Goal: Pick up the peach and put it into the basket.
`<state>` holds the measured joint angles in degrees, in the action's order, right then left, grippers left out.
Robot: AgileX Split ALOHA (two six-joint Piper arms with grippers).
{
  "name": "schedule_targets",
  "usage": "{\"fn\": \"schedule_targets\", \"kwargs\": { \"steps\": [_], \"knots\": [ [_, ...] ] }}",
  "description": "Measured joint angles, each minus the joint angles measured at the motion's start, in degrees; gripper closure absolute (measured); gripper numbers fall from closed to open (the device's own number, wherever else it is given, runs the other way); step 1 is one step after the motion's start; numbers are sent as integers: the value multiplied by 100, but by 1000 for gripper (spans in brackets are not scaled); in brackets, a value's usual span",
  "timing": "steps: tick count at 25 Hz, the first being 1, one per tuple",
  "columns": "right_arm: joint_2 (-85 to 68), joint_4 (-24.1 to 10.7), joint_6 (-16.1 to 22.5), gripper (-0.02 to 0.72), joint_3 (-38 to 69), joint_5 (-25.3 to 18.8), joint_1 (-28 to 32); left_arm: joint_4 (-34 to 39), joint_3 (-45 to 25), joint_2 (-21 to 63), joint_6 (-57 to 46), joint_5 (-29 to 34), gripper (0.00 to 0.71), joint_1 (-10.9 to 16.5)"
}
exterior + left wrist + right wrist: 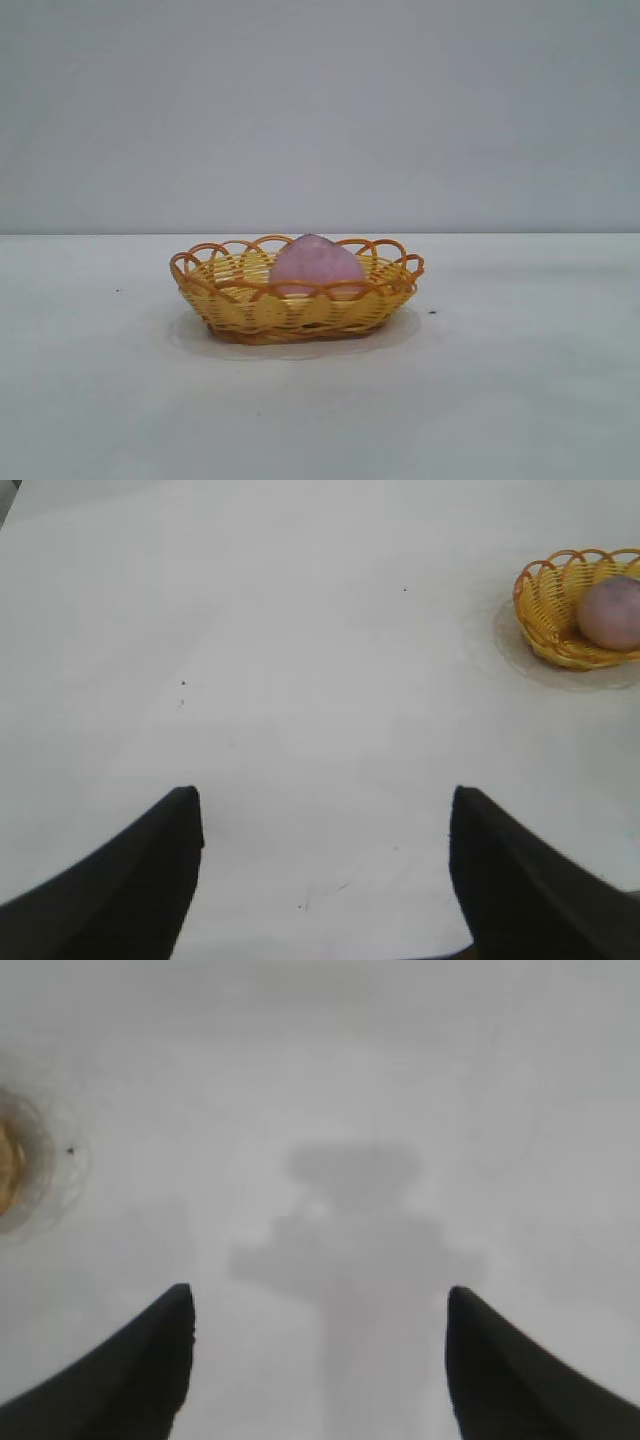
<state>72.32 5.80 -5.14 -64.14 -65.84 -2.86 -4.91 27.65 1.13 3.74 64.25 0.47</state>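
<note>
The dusty pink peach lies inside the yellow-orange wicker basket at the middle of the white table. The left wrist view shows the same basket with the peach in it, far off from my left gripper, which is open over bare table with nothing between its fingers. My right gripper is also open and empty above bare table, with only an edge of the basket showing at the frame's border. Neither arm appears in the exterior view.
The white tabletop spreads around the basket on all sides, with a few small dark specks on it. A plain grey wall stands behind. The right arm's shadow falls on the table ahead of its fingers.
</note>
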Motion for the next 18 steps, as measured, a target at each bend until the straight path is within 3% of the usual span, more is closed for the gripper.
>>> {"fn": "schedule_targets", "kwargs": {
  "steps": [10, 18],
  "knots": [
    [-3024, -12, 21, 244, 2134, -46, 0, 0, 0, 0, 0, 0, 197, 0],
    [-5420, -123, 21, 244, 3172, -181, 0, 0, 0, 0, 0, 0, 197, 0]
  ]
}}
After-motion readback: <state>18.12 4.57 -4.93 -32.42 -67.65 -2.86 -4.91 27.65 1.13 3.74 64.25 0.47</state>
